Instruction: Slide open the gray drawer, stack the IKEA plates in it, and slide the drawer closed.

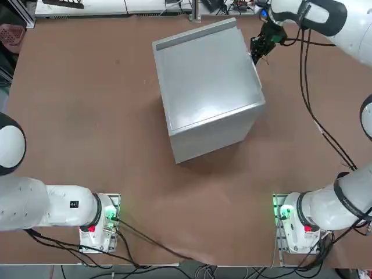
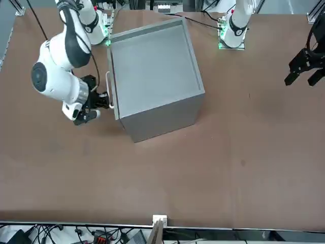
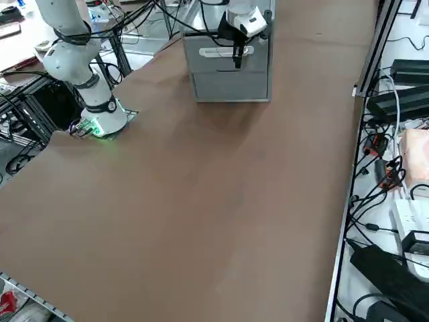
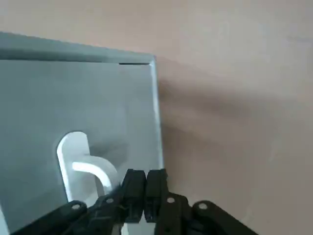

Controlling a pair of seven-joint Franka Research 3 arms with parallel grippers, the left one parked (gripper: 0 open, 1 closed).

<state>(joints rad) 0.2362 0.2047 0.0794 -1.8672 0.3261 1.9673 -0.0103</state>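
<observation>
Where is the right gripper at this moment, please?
The right gripper is at the handle side of the large gray cabinet, beside the curved white handle; in the front view it is left of the cabinet.

The brown surface (image 1: 87, 116) spreads below my tool (image 4: 145, 174) and runs well off to its left. Past the surface's far edge, ahead of my tool and off to its right, I see a white power strip (image 3: 405, 215), a long black box (image 3: 389, 278), tangled black cables (image 3: 365, 201) and a pale pinkish block (image 3: 415, 155). Well to my tool's left, off the surface, sits a pink perforated basket (image 1: 11, 36). A red can (image 3: 8, 302) sits well apart, behind my tool and to its right.
</observation>
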